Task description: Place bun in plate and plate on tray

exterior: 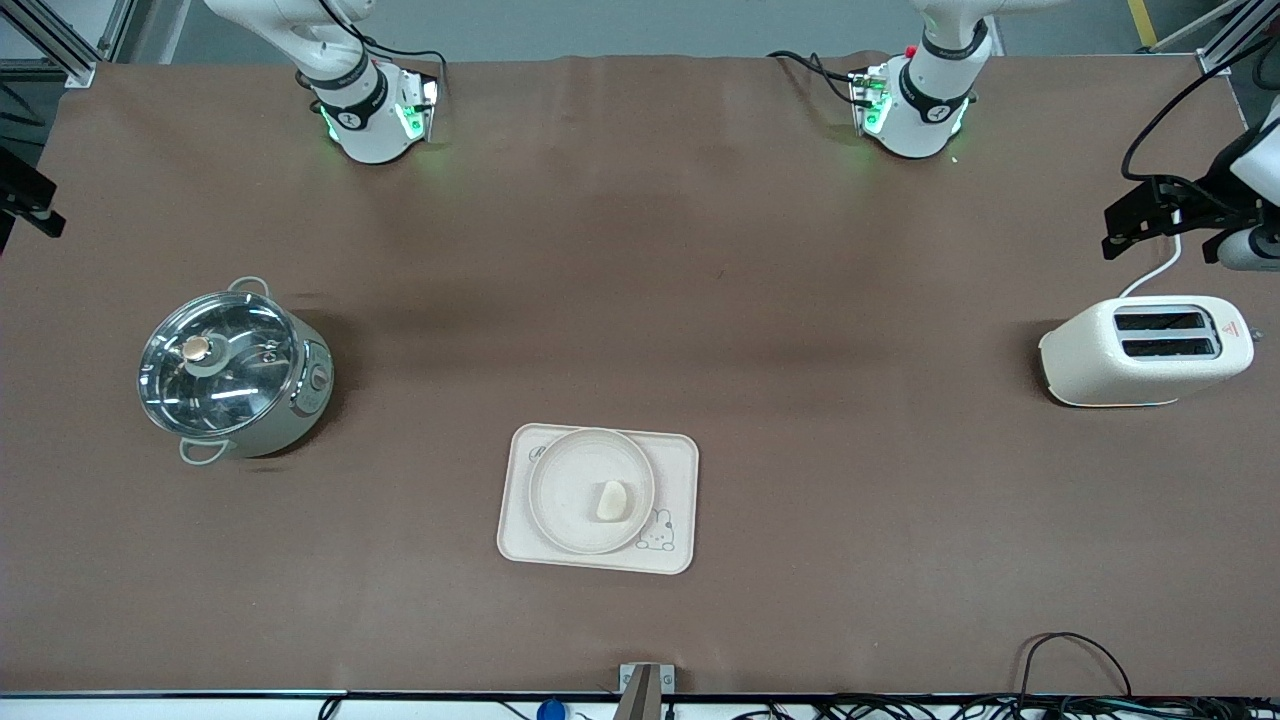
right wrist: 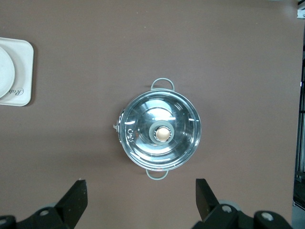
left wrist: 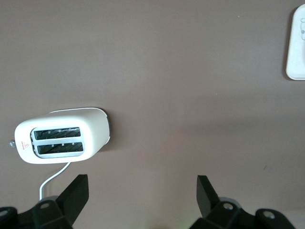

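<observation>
The bun (exterior: 611,500) lies in the round plate (exterior: 565,490), and the plate rests on the rabbit tray (exterior: 680,470), near the front-camera edge at the table's middle. In the left wrist view only a corner of the tray (left wrist: 296,47) shows; the left gripper (left wrist: 143,191) is open and empty, high over bare table beside the toaster. In the right wrist view the tray's edge (right wrist: 24,71) and part of the plate (right wrist: 4,67) show; the right gripper (right wrist: 141,195) is open and empty, high over bare table beside the pot. The left gripper shows in the front view.
A lidded steel pot (exterior: 232,370) stands toward the right arm's end; it also shows in the right wrist view (right wrist: 159,133). A white toaster (exterior: 1145,352) with its cord stands toward the left arm's end, also in the left wrist view (left wrist: 62,139). The left gripper (exterior: 1160,215) overhangs that end.
</observation>
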